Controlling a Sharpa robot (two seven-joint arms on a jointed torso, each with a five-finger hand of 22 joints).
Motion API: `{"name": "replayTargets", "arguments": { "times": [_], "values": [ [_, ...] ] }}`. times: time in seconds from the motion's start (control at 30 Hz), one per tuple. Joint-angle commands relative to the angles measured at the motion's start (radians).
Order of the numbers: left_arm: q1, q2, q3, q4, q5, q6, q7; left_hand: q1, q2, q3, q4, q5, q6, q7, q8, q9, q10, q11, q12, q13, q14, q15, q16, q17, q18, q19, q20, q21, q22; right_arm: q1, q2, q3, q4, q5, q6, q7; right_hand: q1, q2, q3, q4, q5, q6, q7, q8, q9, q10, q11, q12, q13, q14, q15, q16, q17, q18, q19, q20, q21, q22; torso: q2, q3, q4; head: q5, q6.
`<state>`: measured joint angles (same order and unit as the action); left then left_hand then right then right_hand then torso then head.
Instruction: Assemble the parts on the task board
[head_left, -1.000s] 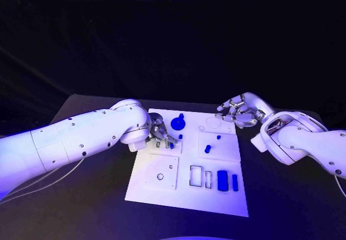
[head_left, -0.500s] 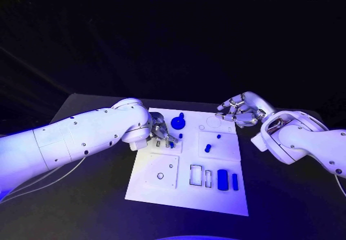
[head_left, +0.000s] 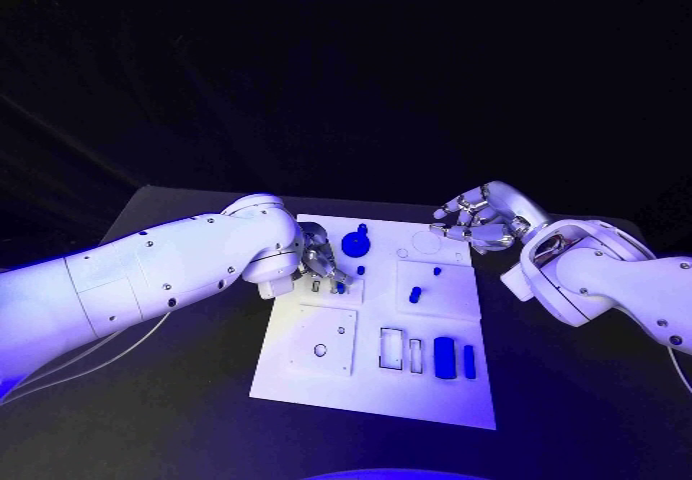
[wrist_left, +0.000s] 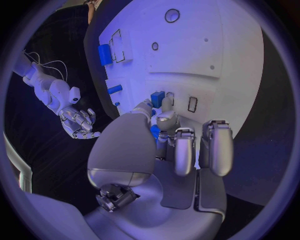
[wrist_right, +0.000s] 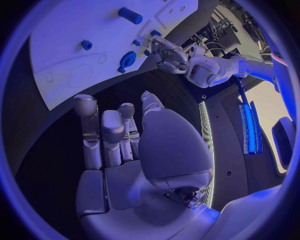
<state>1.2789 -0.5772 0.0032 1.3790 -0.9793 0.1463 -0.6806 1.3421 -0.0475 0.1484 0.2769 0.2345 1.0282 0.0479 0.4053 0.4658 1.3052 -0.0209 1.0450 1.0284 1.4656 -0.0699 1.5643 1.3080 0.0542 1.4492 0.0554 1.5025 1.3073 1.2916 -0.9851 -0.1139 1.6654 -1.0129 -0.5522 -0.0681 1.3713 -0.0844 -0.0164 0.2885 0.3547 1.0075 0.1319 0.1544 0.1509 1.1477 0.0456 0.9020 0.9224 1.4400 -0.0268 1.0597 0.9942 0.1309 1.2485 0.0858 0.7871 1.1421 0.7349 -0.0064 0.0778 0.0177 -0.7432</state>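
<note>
The white task board (head_left: 310, 375) lies in the middle of the table. My left hand (head_left: 320, 268) is low over its far left part and pinches a small blue part (wrist_left: 154, 132) between thumb and a finger, just above the board (wrist_left: 206, 45). Another small blue piece (wrist_left: 157, 98) stands in the board right by those fingertips. A round blue knob part (head_left: 355, 242) sits beside the hand. My right hand (head_left: 476, 222) hovers over the board's far right corner, fingers apart, holding nothing.
A blue peg (head_left: 415, 296) lies mid-board, and two blue blocks (head_left: 444, 359) stand in slots near the front right. Beside them are two bare rectangular slots (head_left: 391, 350), with a small round hole (head_left: 320, 351) to their left. Black table (head_left: 173, 400) surrounds the board.
The left forearm has shifted slightly while its hand stays at the same spot on the board. The right hand has not moved.
</note>
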Motion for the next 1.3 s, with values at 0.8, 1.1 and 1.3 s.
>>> {"name": "replayTargets", "arguments": {
  "times": [0.8,1.1,1.3],
  "values": [
    [0.0,-0.027,0.0,0.026,0.055,-0.067,0.019,0.003,-0.141,0.607,-0.13,-0.002,-0.049,0.017,0.085,0.119,0.016,0.009,-0.032,-0.011,0.105,0.002,0.007,0.263,-0.018,0.004,-0.008,0.008,0.113,-0.002,-0.003,0.0,-0.005,-0.002,-0.026,0.024,-0.017,0.006,-0.017,0.003,0.007,-0.002,-0.002,0.009,0.002,-0.01,0.001,-0.011,-0.014,0.002,0.001,-0.014,-0.012,0.016,-0.008,-0.001,-0.02,-0.012,0.0,0.0009,0.0016,-0.002,-0.001],
    [0.0,-0.046,0.0,0.053,0.024,-0.112,0.042,-0.028,-0.164,0.626,-0.153,-0.004,-0.039,0.01,0.102,0.141,0.042,0.003,0.003,0.022,0.105,-0.003,0.007,0.263,-0.021,0.012,-0.009,0.012,0.124,-0.002,-0.003,0.0,-0.006,0.001,-0.034,0.028,-0.021,0.007,-0.019,0.003,0.006,-0.002,-0.002,0.009,0.002,-0.01,0.001,-0.011,-0.015,0.002,0.002,-0.015,-0.013,0.016,-0.007,-0.001,-0.021,-0.012,0.001,0.0014,0.0007,0.002,0.002],
    [0.0,-0.049,0.0,0.06,-0.041,-0.105,0.045,-0.038,-0.172,0.628,-0.158,-0.004,-0.036,0.007,0.108,0.149,0.048,0.0,0.008,0.027,0.105,-0.005,0.007,0.263,-0.021,0.014,-0.009,0.013,0.127,-0.002,-0.002,0.0,-0.007,0.002,-0.035,0.029,-0.021,0.007,-0.019,0.003,0.006,-0.002,-0.002,0.009,0.002,-0.01,0.001,-0.011,-0.015,0.002,0.002,-0.015,-0.013,0.016,-0.007,-0.001,-0.021,-0.012,0.001,0.0014,0.0023,0.003,0.0]
  ]
}}
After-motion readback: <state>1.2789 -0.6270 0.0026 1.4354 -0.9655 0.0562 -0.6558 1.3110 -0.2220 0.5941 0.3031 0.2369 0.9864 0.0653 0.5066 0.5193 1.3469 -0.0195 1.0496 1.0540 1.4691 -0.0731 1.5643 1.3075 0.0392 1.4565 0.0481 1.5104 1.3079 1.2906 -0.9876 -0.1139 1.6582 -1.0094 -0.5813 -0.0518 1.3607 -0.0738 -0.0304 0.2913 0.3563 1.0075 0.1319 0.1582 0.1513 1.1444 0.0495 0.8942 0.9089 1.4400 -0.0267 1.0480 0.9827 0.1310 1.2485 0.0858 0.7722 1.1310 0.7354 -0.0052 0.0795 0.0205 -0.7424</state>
